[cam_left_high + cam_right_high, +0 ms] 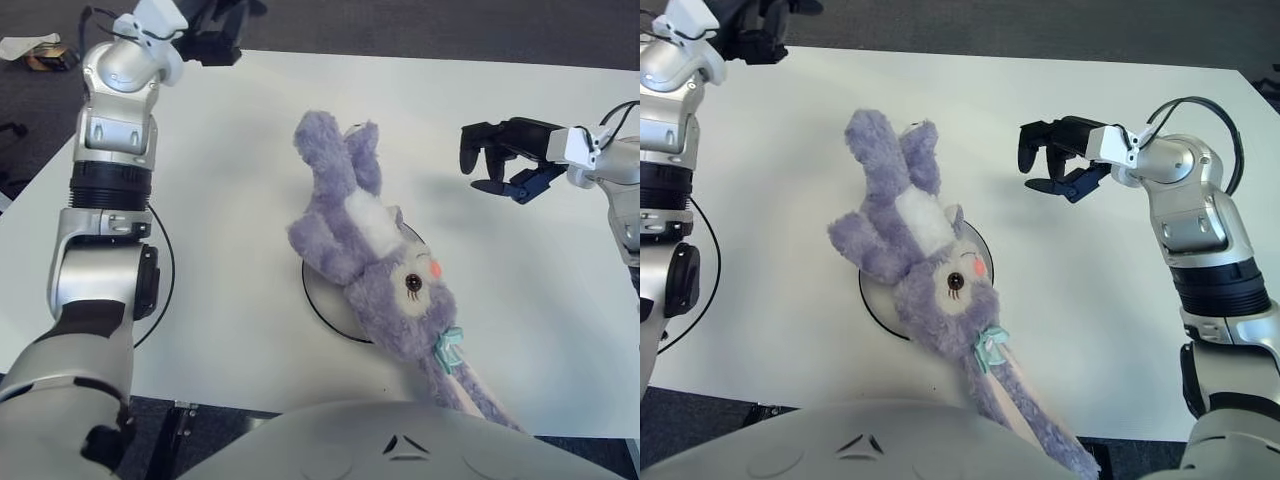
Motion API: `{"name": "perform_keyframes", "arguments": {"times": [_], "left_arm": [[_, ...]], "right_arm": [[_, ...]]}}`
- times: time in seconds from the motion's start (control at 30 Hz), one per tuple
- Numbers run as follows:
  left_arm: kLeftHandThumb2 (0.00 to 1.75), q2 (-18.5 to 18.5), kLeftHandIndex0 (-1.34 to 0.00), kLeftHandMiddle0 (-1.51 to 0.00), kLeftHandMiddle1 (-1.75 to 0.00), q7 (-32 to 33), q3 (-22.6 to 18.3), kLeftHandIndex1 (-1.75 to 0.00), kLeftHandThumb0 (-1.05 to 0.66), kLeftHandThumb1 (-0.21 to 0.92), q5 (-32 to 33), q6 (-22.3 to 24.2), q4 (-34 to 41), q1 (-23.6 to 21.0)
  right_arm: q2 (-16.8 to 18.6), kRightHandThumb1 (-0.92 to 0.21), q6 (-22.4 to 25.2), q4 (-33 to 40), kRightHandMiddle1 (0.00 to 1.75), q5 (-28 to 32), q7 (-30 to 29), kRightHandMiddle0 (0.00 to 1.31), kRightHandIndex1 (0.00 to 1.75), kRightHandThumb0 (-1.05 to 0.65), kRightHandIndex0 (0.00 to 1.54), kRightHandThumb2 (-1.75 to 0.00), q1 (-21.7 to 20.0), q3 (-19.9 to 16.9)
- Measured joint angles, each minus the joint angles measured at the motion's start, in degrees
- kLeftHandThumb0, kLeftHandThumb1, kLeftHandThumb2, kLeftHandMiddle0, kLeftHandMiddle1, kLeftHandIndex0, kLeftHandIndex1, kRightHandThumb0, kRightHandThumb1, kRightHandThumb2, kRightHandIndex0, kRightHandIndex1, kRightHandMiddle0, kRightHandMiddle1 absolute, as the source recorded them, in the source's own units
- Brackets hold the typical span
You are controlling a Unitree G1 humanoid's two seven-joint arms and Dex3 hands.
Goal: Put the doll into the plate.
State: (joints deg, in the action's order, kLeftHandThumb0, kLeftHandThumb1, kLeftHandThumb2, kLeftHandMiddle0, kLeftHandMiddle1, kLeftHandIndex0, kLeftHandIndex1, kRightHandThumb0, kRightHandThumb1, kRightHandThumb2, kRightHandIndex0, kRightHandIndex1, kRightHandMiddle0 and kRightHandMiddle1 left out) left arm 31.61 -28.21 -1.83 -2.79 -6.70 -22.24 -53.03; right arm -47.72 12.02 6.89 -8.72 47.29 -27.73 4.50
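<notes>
On the white plate near the table's front edge, in the left eye view, lies the purple plush doll: its head and chest cover most of the dish, its legs reach past the far rim over the white table, and one long ear trails off toward the near edge. Left and far from the plate, the left hand shows at the table's far edge, nowhere near the doll; whether its fingers are apart or curled I cannot tell. Right of the plate, in the right eye view, the right hand hovers well apart from the doll, fingers loosely curled downward around nothing. With neither hand touching the doll, the placing looks essentially done; at most a nudge to centre it remains.
</notes>
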Motion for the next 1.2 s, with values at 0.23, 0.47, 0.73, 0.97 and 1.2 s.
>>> {"name": "perform_keyframes", "arguments": {"times": [0.23, 0.47, 0.73, 0.97, 1.2], "left_arm": [[0.88, 0.30, 0.00, -0.27, -0.87, 2.02, -1.88, -1.11, -0.69, 0.92, 0.34, -0.82, 1.22, 3.32], [0.87, -0.69, 0.00, -0.27, -0.92, 3.40, -3.90, -1.22, -0.60, 0.92, 2.44, -1.20, 4.27, 14.03], [0.87, -5.32, 0.00, -0.30, -1.07, 6.67, -3.95, -1.42, -0.56, 0.92, 2.63, 0.68, 11.48, 24.11], [0.59, -14.34, -0.16, -0.44, -1.33, 11.32, -3.32, -1.70, -0.39, 0.92, 4.31, -4.54, 4.68, 29.23], [0.62, -19.76, -0.24, -0.51, -1.46, 11.46, -3.05, -1.74, -0.36, 0.85, 5.13, -10.01, -4.10, 32.05]], "right_arm": [[1.28, -0.39, 0.03, 0.13, 1.73, -0.48, -3.17, 0.44, 1.74, -0.01, 0.45, -1.23, 0.18, -0.05], [4.32, -0.38, -5.45, -4.20, 1.74, -1.28, -8.12, 0.44, 1.75, -0.01, 0.45, -1.25, 2.86, 0.07], [5.64, -0.41, -10.93, -6.99, 1.66, -2.11, -10.47, 0.36, 1.74, -0.01, 0.55, -1.20, 4.35, 0.52], [11.59, -0.33, -13.98, -9.46, 1.64, -5.04, -19.93, 0.41, 1.75, -0.01, 0.62, -1.29, 5.20, 1.20], [21.63, -0.36, -13.00, -13.76, 1.73, -4.91, -29.58, 0.33, 1.72, -0.01, 0.61, -1.26, 8.89, 0.92]]}}
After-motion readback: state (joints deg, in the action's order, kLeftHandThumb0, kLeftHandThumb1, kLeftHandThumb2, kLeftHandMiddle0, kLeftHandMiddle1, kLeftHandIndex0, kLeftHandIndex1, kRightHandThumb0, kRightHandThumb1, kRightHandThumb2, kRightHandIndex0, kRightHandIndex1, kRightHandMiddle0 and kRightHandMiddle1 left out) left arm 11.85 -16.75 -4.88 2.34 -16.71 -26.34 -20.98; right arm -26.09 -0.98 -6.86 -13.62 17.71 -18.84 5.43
